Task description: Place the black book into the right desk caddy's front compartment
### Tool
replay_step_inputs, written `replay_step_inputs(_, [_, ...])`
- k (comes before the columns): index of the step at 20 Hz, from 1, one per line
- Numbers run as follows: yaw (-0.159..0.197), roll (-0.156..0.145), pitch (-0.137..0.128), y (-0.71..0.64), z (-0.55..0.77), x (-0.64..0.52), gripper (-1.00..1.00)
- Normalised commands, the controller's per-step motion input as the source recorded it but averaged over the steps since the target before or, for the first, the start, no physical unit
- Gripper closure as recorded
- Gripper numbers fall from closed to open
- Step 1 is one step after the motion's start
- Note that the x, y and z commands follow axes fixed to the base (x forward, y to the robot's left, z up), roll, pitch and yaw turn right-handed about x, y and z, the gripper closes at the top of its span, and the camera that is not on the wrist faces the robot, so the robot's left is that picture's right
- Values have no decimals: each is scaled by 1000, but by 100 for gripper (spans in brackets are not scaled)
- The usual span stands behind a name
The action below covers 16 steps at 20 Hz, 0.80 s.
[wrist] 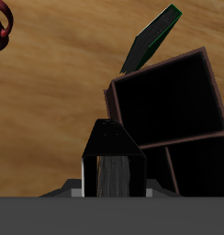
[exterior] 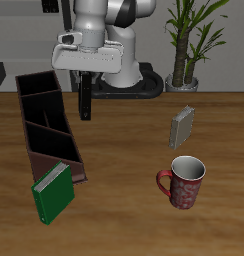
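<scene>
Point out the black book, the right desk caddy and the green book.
black book (exterior: 86,101), exterior view: on its dark cover, hanging below the tool.
right desk caddy (exterior: 73,138), exterior view: on its maroon outer side wall.
green book (exterior: 52,194), exterior view: on its green cover, standing at the caddy's front end.

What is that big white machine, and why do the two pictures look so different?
It's a robot arm, drawn by a computer. At its end is a gripper, like a hand with two fingers, and it is holding a thin black book up above a wooden table.

One picture looks at the robot from the front and above. The other comes from a camera on the robot's hand, looking down past the book.

On the table sit a long dark box with sections, called a desk caddy, a green book standing by its front end, a grey book and a red mug. A plant stands behind.
</scene>
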Motion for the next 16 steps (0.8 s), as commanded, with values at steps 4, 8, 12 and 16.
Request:
replay_step_inputs(4, [80, -36, -19, -269, 15, -300, 100])
replay_step_inputs(8, [37, -39, -3, -225, -38, -182, 100])
replay_step_inputs(12, [23, -73, 21, -366, -156, -175, 100])
replay_step_inputs(16, [21, -49, 16, -261, -119, -114, 100])
